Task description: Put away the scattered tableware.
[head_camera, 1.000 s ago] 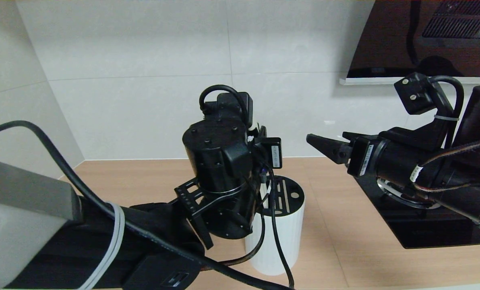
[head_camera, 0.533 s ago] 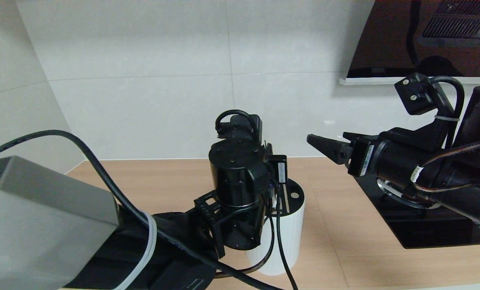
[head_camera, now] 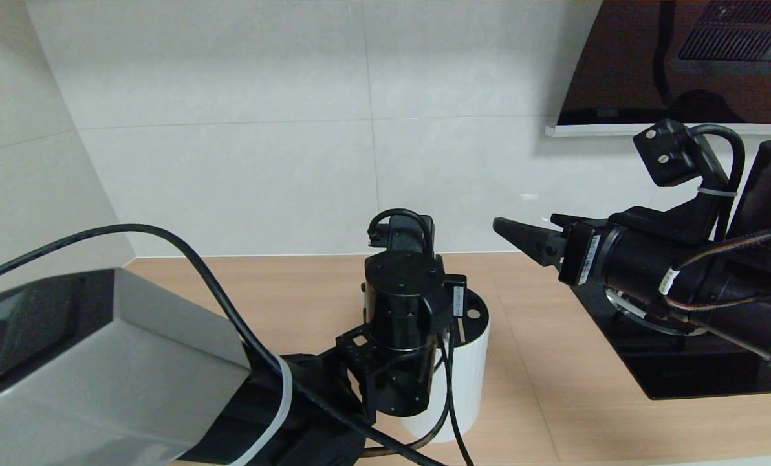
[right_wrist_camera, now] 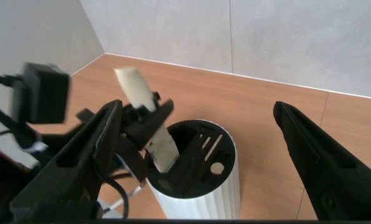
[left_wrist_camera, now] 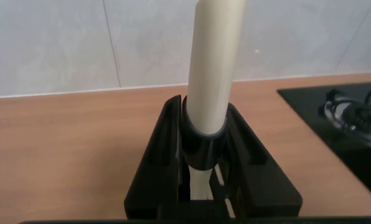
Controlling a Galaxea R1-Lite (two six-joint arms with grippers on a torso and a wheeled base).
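L tool clamps cream handle, low end in wht holder.

left arm swung forward and down, left gripper with cream handle now lower, right over white holder top

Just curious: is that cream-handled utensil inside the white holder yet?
Partly in. The cream-handled utensil tilts into the white holder's slotted top, its handle protruding, gripped by the left end effector.
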